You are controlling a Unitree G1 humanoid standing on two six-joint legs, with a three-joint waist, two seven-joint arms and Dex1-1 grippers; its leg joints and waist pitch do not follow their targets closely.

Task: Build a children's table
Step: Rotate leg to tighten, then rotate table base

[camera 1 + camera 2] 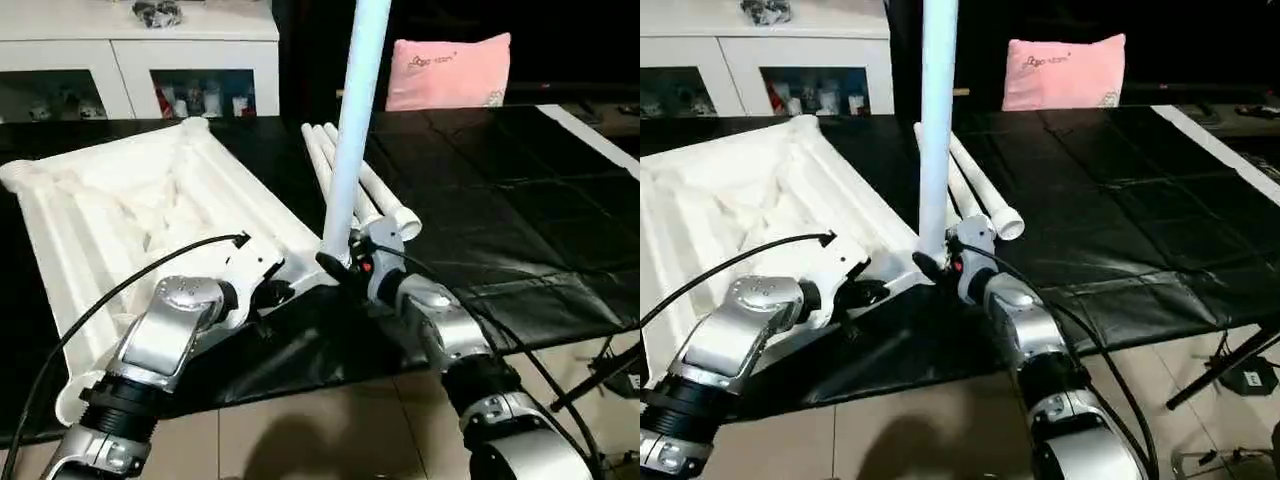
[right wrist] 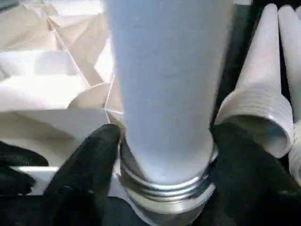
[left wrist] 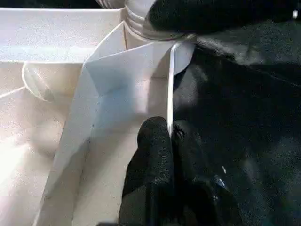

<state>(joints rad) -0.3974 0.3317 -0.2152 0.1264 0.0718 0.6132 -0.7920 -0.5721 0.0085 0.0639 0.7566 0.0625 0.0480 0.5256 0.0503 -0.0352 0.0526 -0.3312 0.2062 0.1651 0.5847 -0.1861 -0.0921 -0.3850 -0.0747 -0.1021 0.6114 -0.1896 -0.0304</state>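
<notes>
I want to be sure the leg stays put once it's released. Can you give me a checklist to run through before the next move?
1. Upright leg sits in the tabletop corner socket: ok.
2. Thread fully screwed in: not ok, rings show above the socket.
3. Right gripper flanks the leg base: ok.
4. Left gripper pinches the tabletop rim: ok.
5. Spare legs lie beside the tabletop: ok.

Both head views look down over the forearms; both wrist views sit close on the upright leg's (image 1: pixel 352 130) base.
</notes>
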